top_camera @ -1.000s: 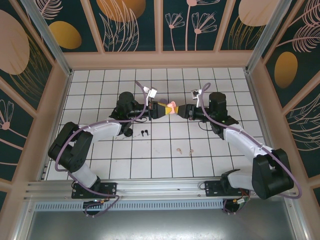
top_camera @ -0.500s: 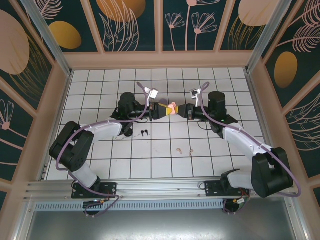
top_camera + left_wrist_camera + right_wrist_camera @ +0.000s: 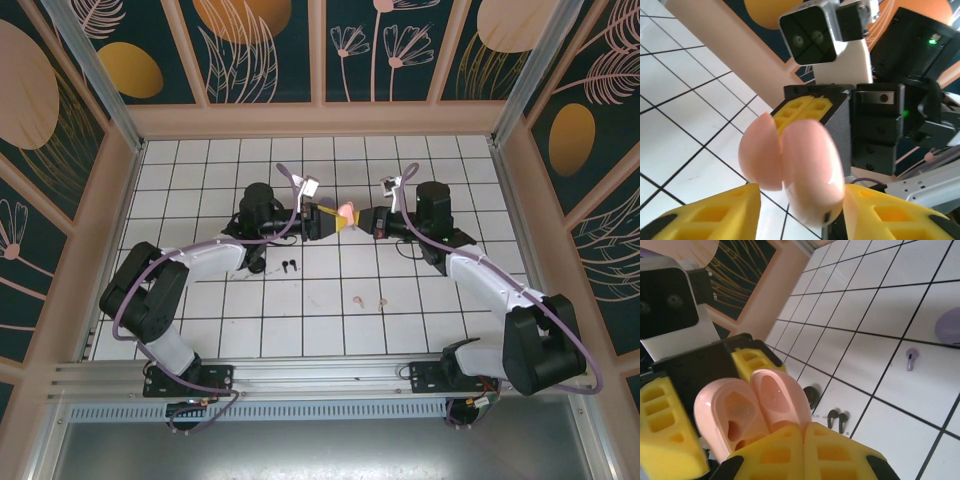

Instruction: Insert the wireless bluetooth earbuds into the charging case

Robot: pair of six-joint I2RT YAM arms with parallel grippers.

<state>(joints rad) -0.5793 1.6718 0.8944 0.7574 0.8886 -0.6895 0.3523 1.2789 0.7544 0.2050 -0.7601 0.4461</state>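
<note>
While the right gripper point(image 3: 804, 440) pinches the rim of the open pink case point(image 3: 755, 400) above the tiled table point(image 3: 200, 330), the left gripper point(image 3: 805, 212) holds its jaws spread around it; black earbuds point(image 3: 842, 421) and pink earbuds point(image 3: 358, 298) lie on tiles below.

wht grid tbl point(image 3: 300, 330), floral walls point(image 3: 270, 50)

Your left pincer point(image 3: 334, 215) and right pincer point(image 3: 359, 218) met nose to nose over the tabletop point(image 3: 200, 170), pink case point(image 3: 346, 211) between them, so no lane through there. Black earbuds point(image 3: 288, 266) and pink earbuds point(image 3: 358, 298) littered the near tiles; back rows were wide open.
</note>
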